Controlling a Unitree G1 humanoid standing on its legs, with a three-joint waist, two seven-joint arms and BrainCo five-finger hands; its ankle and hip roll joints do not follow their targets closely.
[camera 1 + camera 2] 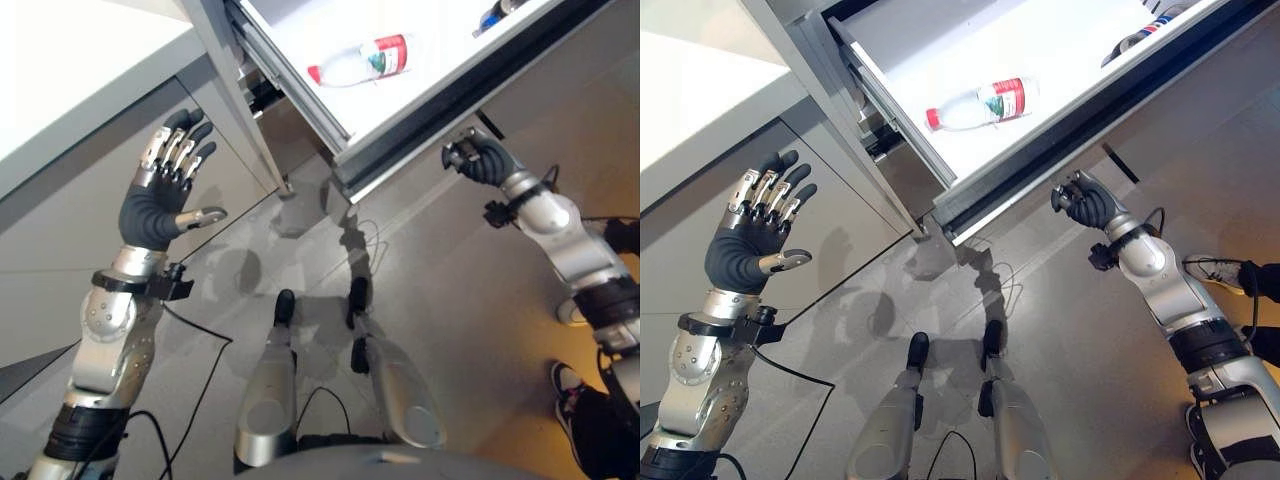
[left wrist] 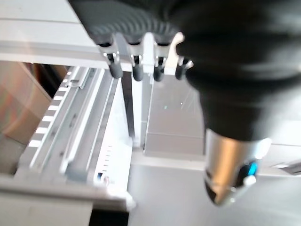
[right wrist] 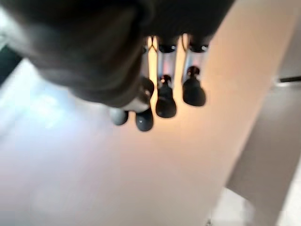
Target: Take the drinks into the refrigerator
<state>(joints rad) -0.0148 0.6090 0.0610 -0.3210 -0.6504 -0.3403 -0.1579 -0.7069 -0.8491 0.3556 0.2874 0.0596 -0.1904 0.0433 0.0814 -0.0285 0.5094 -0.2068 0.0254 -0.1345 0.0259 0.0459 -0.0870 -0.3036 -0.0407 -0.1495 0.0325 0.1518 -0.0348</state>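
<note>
A white refrigerator drawer (image 1: 970,150) is pulled out above the grey floor (image 1: 1060,330). A clear water bottle (image 1: 980,104) with a red cap and a red and green label lies on its side on the drawer's white bottom. A second drink (image 1: 1137,36), dark with some blue on it, lies near the far corner of the drawer, well apart from the first.

The left hand (image 1: 165,190) is held up beside the grey cabinet wall (image 1: 60,230), next to the drawer's metal rail (image 2: 70,136). Its fingers (image 1: 180,150) are straight and a little spread, with the thumb out to the side. They touch nothing, and the bottle is well past the fingertips, inside the drawer.

The right hand (image 1: 1085,205) is just under the drawer's dark front edge (image 1: 1110,120). Its fingers (image 3: 164,101) are curled in and hold nothing.

A person's shoe (image 1: 1210,268) is on the floor near the right arm.
</note>
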